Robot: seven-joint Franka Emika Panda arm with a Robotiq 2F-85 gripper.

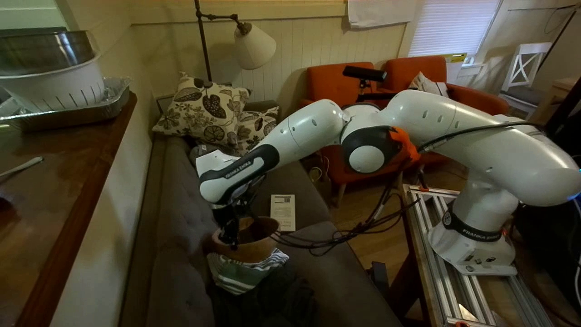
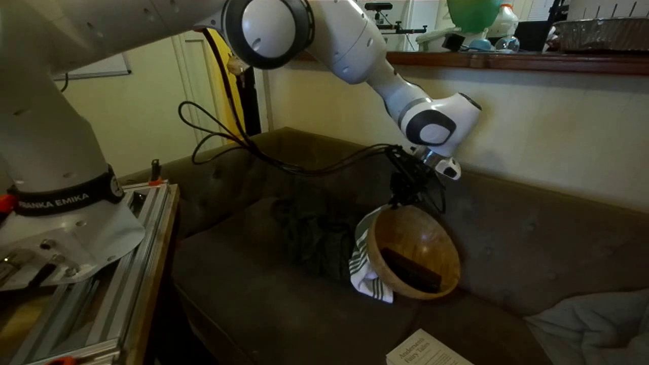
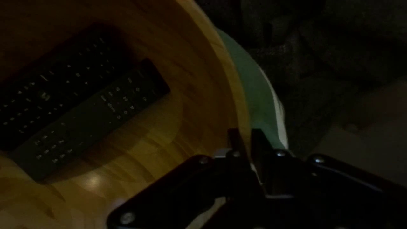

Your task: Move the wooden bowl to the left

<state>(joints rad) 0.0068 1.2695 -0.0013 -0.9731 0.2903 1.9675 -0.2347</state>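
Observation:
The wooden bowl is a round brown bowl with a lighter rim, seen in both exterior views [image 1: 248, 252] [image 2: 413, 235]. It is tilted, and its left side in an exterior view lies against a green and white striped towel [image 2: 369, 276]. My gripper, in both exterior views [image 1: 232, 240] [image 2: 404, 202], is at the bowl's rim. In the wrist view my gripper [image 3: 244, 135] has one finger inside and one outside the bowl wall [image 3: 197, 105], closed on the rim. Two dark remotes [image 3: 89, 127] lie in the bowl. I cannot tell whether the bowl is lifted.
The sofa [image 1: 177, 254] has a backrest beside the bowl. A dark cloth [image 2: 309, 223] lies next to the towel. A white book [image 1: 282, 211] lies on the seat, and patterned pillows [image 1: 204, 109] stand at its far end. Loose cables [image 1: 336, 240] hang from the arm.

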